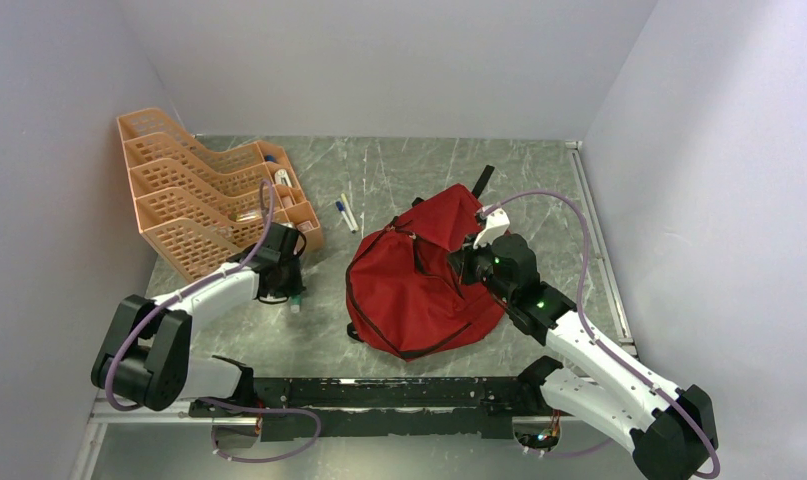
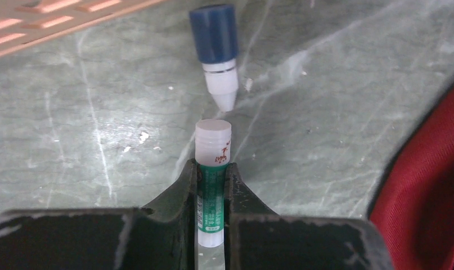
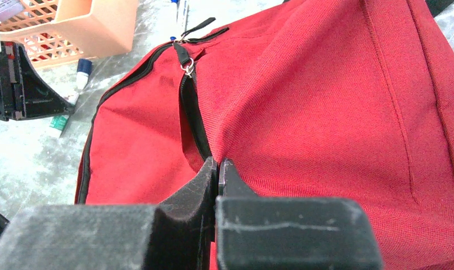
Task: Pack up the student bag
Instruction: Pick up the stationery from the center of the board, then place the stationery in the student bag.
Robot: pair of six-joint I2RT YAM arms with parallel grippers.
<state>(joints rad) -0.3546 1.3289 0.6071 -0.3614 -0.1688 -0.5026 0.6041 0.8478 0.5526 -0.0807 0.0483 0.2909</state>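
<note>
The student bag (image 1: pixel 419 285) is a red backpack with black zippers, lying crumpled at the table's middle. My right gripper (image 3: pixel 217 164) is shut at the bag's zipper edge, where the black zip (image 3: pixel 192 112) runs down into the jaws. My left gripper (image 2: pixel 213 171) is low over the table, left of the bag. It is shut on a glue stick (image 2: pixel 213 138) with a green label and white cap that sticks out past the fingertips. In the top view the left gripper (image 1: pixel 284 285) is beside the rack's near corner.
A small white bottle with a blue cap (image 2: pixel 216 50) lies on the marble table just ahead of the glue stick. An orange plastic tray rack (image 1: pixel 194 195) stands at the back left. Two pens (image 1: pixel 347 213) lie between rack and bag. Walls close in three sides.
</note>
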